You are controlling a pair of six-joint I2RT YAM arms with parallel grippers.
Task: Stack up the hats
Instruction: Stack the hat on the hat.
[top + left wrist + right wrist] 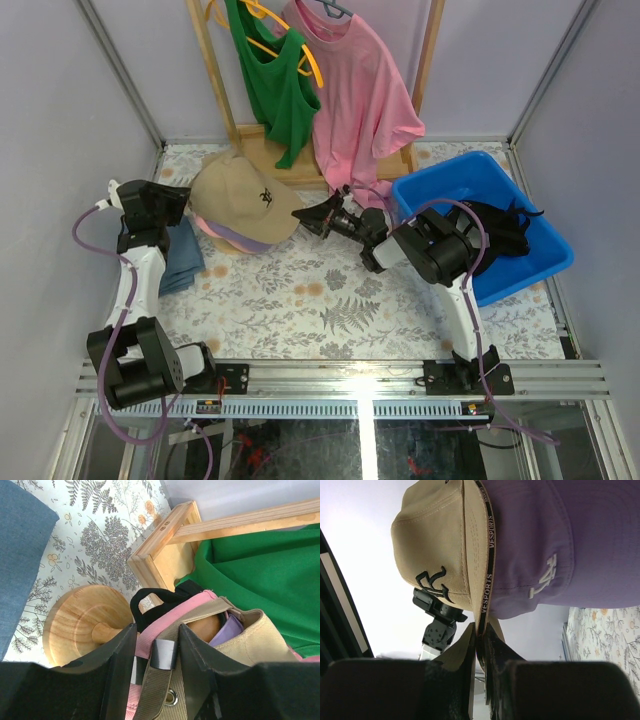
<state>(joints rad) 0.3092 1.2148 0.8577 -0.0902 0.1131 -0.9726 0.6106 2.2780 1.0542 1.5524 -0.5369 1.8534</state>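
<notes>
Right fingers (460, 665) pinching tan cap (432, 535) brim, left fingers (117, 670) half-spread astride 2 straps (157, 690) (contact unclear)

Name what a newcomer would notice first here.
The tan cap tops a lavender cap at the table's back left, and the right end effector pinches its brim tip. From the left, the left end effector straddles the rear straps. A pink T-shirt and green tank top hang at the back, with a blue bin at right.

The tan cap (240, 195) is matt woven cloth, the knob stand (82, 622) smooth wood, the bin (470, 180) glossy plastic.
</notes>
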